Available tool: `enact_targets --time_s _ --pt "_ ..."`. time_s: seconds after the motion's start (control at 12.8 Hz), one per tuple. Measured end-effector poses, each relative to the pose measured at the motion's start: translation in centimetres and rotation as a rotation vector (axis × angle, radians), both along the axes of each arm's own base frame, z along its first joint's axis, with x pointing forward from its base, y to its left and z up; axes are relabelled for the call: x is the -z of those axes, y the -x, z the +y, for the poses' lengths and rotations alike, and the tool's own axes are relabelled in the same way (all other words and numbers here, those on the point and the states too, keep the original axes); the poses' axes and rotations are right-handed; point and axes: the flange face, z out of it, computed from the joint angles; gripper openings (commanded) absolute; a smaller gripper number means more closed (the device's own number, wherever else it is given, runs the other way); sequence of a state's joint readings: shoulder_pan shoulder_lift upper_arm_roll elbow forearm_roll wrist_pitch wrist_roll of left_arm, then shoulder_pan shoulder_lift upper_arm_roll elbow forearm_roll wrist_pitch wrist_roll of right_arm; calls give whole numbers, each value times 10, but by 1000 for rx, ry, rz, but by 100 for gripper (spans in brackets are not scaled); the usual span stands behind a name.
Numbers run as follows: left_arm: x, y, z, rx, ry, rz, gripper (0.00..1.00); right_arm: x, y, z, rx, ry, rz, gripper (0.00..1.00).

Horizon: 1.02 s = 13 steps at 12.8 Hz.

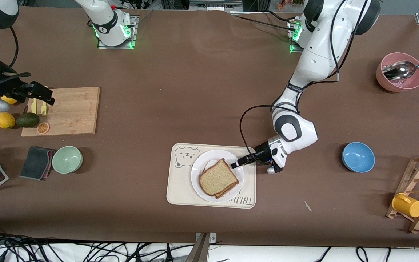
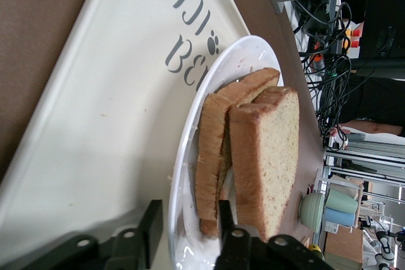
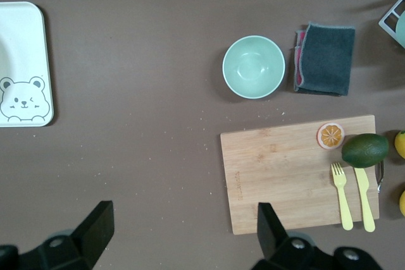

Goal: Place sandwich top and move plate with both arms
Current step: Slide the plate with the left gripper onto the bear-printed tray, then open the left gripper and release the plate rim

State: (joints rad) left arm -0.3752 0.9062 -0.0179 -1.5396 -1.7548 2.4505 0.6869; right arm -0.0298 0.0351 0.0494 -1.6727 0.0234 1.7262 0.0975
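Sandwich top [image 1: 217, 177] lying on the lower slice, on the plate [image 1: 199, 182], on the tray [image 1: 180, 189] with its bear drawing and partly readable lettering. Left gripper [image 1: 237, 163] straddling the plate rim, fingers [image 2: 152, 226] spread. Bare table [image 1: 195, 91] all round the tray. Right gripper [image 3: 183, 229] waiting spread-open over the board [image 1: 75, 109].

Left gripper [image 1: 235, 164] at plate [image 1: 199, 182] rim beside sandwich top [image 1: 218, 177].
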Motion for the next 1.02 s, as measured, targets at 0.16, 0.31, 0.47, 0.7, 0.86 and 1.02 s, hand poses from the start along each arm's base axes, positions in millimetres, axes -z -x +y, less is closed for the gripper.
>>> enact_targets --time_s 0.16,0.31,0.47,0.7,0.86,1.02 --pt "-1 2 2 1 -5 3 47 0 0 0 0 0 -3 100" --pt "-4 9 8 13 -25 9 48 0 -1 0 0 0 -5 100" --pt "-10 18 17 34 -57 12 49 -1 -1 0 0 -1 -11 100" --pt "-20 30 36 60 -103 18 49 -1 -2 0 0 -1 -14 100" --pt "-31 38 53 72 -131 19 55 -1 -2 0 0 -1 -14 100" --pt "-47 48 74 73 -149 20 66 0 -2 0 0 -2 -14 100"
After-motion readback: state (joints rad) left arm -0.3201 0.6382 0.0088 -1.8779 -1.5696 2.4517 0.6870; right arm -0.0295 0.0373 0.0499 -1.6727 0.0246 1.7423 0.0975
